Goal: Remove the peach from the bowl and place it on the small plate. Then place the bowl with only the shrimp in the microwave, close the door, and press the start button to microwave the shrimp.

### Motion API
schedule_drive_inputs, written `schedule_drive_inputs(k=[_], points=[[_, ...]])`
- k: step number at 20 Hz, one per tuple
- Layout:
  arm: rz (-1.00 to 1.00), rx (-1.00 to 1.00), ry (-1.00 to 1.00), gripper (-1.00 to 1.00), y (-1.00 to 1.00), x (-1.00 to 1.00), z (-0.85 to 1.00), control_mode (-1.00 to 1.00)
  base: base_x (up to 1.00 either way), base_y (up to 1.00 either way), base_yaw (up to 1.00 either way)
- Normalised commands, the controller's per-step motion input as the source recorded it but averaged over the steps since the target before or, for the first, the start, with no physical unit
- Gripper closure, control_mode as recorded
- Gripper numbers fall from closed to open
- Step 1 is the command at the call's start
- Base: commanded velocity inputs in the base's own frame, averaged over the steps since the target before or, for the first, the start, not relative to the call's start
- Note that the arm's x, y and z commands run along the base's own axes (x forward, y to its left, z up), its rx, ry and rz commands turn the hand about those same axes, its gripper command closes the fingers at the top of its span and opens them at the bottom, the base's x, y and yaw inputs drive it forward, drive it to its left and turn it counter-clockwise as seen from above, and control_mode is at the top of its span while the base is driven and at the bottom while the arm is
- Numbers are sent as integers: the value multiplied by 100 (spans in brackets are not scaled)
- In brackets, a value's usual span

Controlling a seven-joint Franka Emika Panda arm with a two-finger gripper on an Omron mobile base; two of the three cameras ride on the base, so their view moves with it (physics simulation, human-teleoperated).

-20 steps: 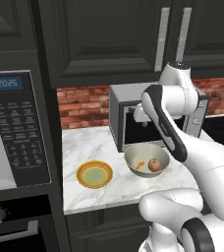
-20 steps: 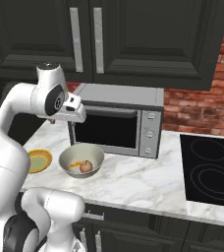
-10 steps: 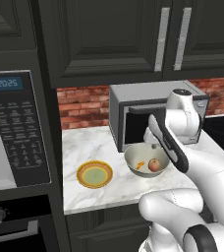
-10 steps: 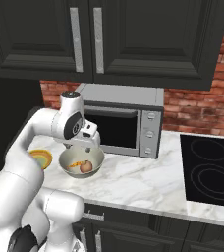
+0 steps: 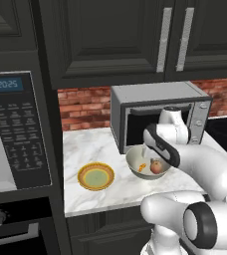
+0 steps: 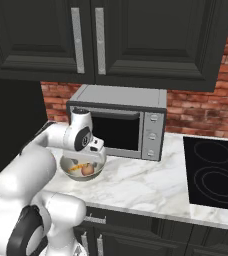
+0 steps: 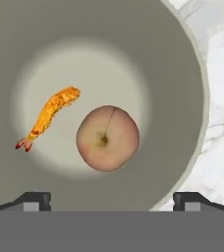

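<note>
A grey bowl (image 5: pixel 135 158) sits on the marble counter in front of the toaster oven. In it lie a round pinkish peach (image 7: pixel 107 138) and, beside it, an orange shrimp (image 7: pixel 47 117). My gripper (image 7: pixel 112 199) hangs straight above the bowl (image 7: pixel 178 69), open wide, its fingertips (image 7: pixel 33 199) higher than the peach and touching nothing. From the right base view the hand sits just over the bowl (image 6: pixel 68 165), with the peach (image 6: pixel 87 170) and shrimp (image 6: pixel 75 168) below it. The small yellow-green plate (image 5: pixel 96 176) lies left of the bowl.
The toaster oven stands directly behind the bowl, its control panel (image 6: pixel 151 135) on its right. A black cooktop (image 6: pixel 216 175) lies at the counter's right end. A built-in microwave with a keypad (image 5: pixel 16 129) borders the counter's left end. Dark cabinets hang overhead.
The arm has swung down from in front of the toaster oven, bringing the hand low over the bowl. Bowl, peach, shrimp and plate have not moved.
</note>
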Motion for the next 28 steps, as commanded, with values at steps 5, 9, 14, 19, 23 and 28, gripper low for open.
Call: schedule_drive_inputs(k=[5, 9, 14, 19, 23, 28], points=[[0, -12, 6, -100, 0, 18, -45, -100, 0, 0, 0], [0, -13, 4, -100, 2, 17, -42, -100, 0, 0, 0], [0, -2, 1, -100, 0, 10, -13, -100, 0, 0, 0], [0, -1, 0, -100, 0, -4, -21, -100, 0, 0, 0], [0, -3, -1, 100, 2, -16, -26, -100, 0, 0, 0], [0, 0, -12, 100, 0, 0, 3, -100, 0, 0, 0]])
